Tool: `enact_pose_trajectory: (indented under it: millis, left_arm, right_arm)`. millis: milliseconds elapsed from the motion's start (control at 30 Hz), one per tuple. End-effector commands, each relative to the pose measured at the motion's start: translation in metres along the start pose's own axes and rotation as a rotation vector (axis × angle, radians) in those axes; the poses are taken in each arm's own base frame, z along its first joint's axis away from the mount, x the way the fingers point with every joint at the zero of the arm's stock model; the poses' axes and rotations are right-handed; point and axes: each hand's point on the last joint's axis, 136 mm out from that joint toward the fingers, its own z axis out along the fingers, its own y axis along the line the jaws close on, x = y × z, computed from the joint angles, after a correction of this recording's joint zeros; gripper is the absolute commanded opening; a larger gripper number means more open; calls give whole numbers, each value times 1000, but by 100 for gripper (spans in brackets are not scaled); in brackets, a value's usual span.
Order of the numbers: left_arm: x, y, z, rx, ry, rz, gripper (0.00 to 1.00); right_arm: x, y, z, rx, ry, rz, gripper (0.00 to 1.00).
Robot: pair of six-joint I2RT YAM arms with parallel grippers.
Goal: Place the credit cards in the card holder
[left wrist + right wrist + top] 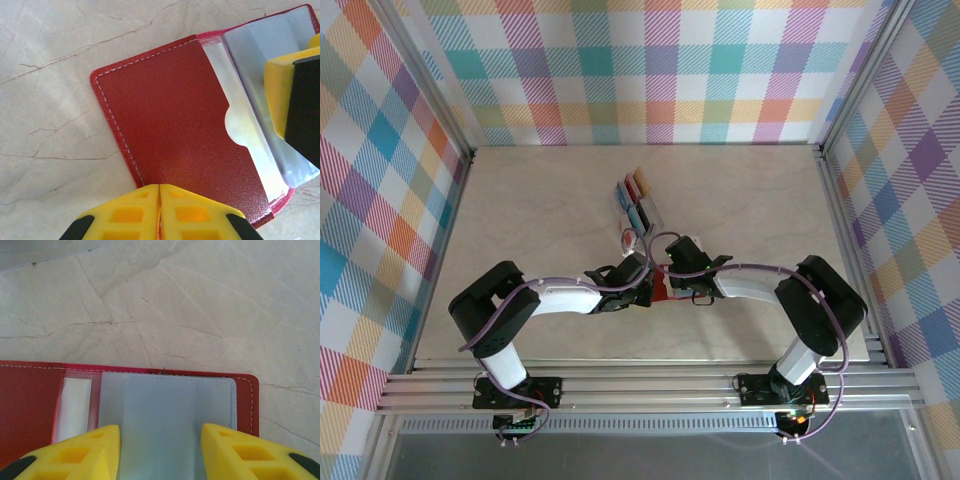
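- left wrist view: the card holder (170, 125) lies spread open on the marbled table (45, 75).
- left gripper (159, 215): fingers pressed together at the holder's near edge; whether they pinch that edge i cannot tell.
- right gripper (160, 452): fingers spread, astride the holder's grey pocket (165, 400).
- credit cards (633, 195) stand in a clear rack (642, 215) just beyond the holder.

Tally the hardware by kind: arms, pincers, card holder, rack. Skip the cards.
Arms: 2
Pincers: 2
Card holder: 1
Rack: 1
Total: 6
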Motion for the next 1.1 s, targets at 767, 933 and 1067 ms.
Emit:
enact_pose_trajectory:
  millis: [767,933,1067]
  left_arm:
    - [24,29,12,-79,60,-26,7]
    - [26,33,14,-83,48,-51,6]
    - [27,33,14,-80,45,-60,6]
  right_arm:
    - [-3,11,-9,-37,-28,-29,2]
    - [-9,35,-19,-99,-32,-61,9]
    - [-9,54,-24,-192,-20,-64,24]
